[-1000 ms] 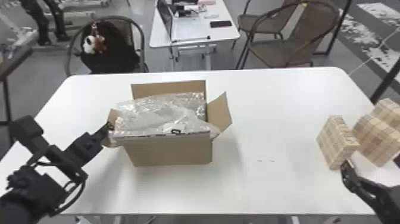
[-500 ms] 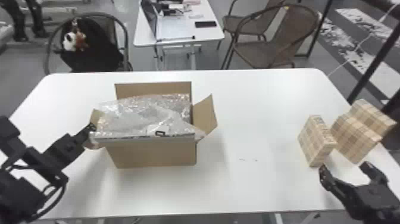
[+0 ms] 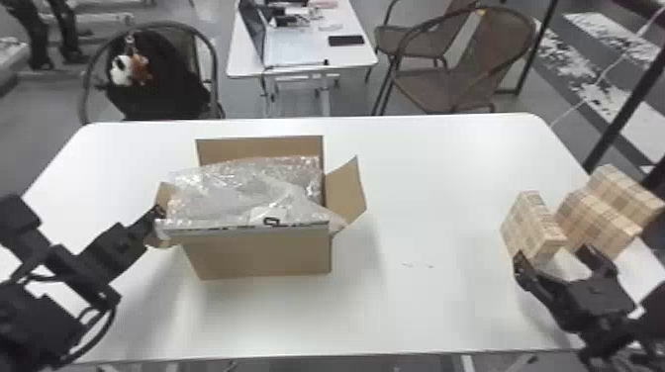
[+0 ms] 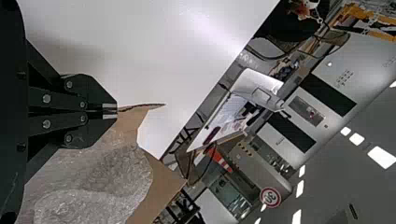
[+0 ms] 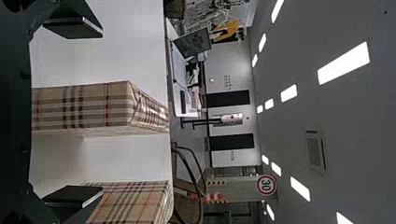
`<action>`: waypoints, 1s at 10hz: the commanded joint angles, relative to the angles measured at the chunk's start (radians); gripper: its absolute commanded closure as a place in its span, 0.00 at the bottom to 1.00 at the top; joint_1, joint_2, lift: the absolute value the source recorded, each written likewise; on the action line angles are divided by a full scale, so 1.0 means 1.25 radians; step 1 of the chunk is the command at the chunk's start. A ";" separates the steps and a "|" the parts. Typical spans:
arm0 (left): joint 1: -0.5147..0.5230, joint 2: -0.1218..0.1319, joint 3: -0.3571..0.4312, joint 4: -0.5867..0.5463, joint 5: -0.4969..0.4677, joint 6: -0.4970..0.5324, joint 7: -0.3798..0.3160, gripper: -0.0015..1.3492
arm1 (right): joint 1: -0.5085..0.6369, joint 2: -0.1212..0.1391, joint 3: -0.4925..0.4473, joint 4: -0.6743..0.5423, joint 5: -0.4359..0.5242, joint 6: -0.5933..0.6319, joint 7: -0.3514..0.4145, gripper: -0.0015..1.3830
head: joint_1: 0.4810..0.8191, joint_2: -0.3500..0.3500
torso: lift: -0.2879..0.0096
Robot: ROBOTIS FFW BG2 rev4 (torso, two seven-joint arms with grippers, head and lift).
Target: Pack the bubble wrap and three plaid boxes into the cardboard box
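Cardboard box (image 3: 262, 257) sits open at left, far flap up, right flap splayed; clear, crumpled bubble wrap (image 3: 237, 193) bulges above its rim; three tan plaid boxes (image 3: 524, 225) stand at right, rightmost one farthest.

Head view from above, wrist views close and sideways, table (image 3: 420, 316) in all

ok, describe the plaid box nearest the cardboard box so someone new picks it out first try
On the white table, start at the open cardboard box and go toward the robot's right. Take the first plaid box, lined up between the open right end effector's fingers. A strip of tabletop separates it from the other two plaid boxes, which sit close together.
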 commanded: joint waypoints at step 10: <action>-0.004 -0.003 -0.006 0.005 -0.009 -0.005 -0.005 0.90 | -0.025 -0.006 0.031 0.009 -0.016 0.023 -0.036 0.81 | 0.63 0.55 | 0.38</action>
